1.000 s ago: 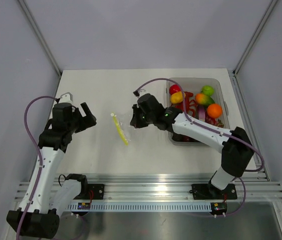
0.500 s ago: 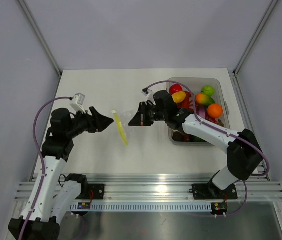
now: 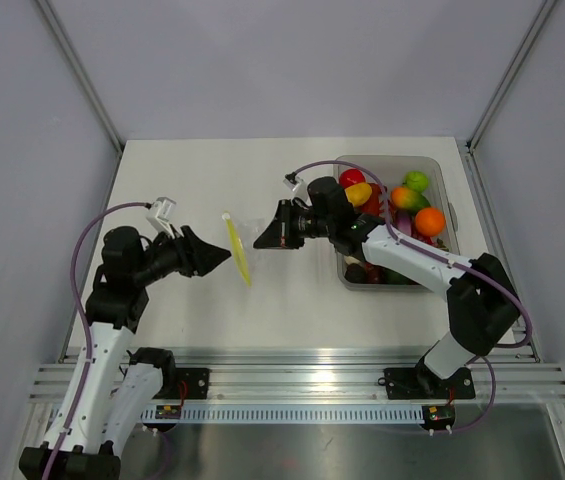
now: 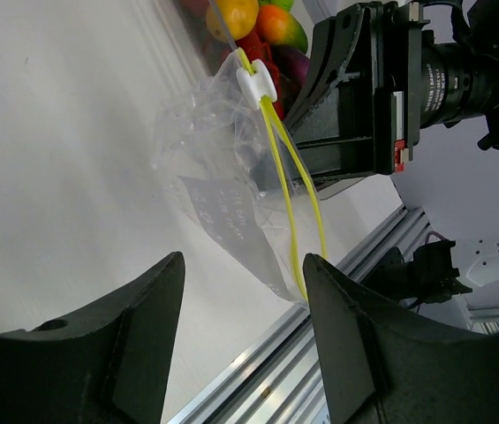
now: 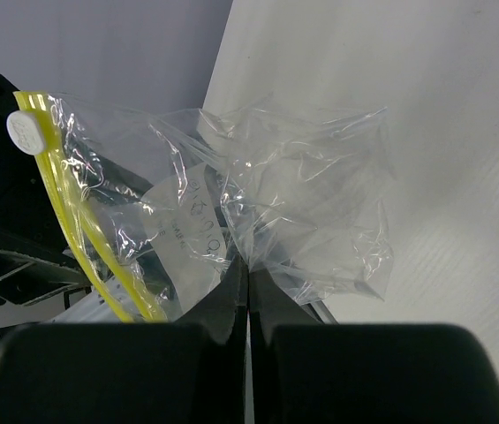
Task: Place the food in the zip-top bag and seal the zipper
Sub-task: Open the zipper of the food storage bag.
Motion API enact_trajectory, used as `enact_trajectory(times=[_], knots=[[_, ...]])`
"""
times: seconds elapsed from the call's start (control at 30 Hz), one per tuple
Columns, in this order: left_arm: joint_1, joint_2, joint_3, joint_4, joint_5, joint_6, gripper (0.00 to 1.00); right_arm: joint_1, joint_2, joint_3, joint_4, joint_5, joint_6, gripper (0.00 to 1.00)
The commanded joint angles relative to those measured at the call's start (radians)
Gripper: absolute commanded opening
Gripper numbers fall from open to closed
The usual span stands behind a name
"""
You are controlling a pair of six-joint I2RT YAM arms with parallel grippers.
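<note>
Bag [image 3: 248,234] hangs above the tabletop [image 3: 192,180] between the two arms, pinched partway along its side by the right claw [image 3: 262,240], whose fingers are pressed together on the plastic. The yellow zipper [image 3: 235,250], a white slider [image 4: 256,84] at one end, faces the left arm. Left claw [image 3: 226,256] has its fingers apart and holds nothing, aimed at the zipper from close by, though whether it touches the strip I cannot tell, and the food [image 3: 429,221] lies in the bin [image 3: 440,175] to the right
</note>
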Motion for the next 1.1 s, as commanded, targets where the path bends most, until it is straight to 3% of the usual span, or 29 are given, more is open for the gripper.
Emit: enact_trajectory(times=[0.0,0.7,0.93,1.07], knots=[[-0.003,-0.016,-0.012,0.042,0.055,-0.002,0.59,-0.007,0.009,0.049,0.049,-0.025,0.021,0.0],[-0.06,0.016,-0.032,0.138,0.04,-0.064,0.47,-0.007,0.024,0.054,0.065,-0.043,0.042,0.0],[-0.092,0.05,-0.052,0.173,-0.012,-0.084,0.36,-0.007,0.021,0.055,0.066,-0.06,0.039,0.0],[-0.097,0.075,-0.056,0.202,-0.034,-0.114,0.25,-0.007,0.018,0.046,0.062,-0.065,0.035,0.0]])
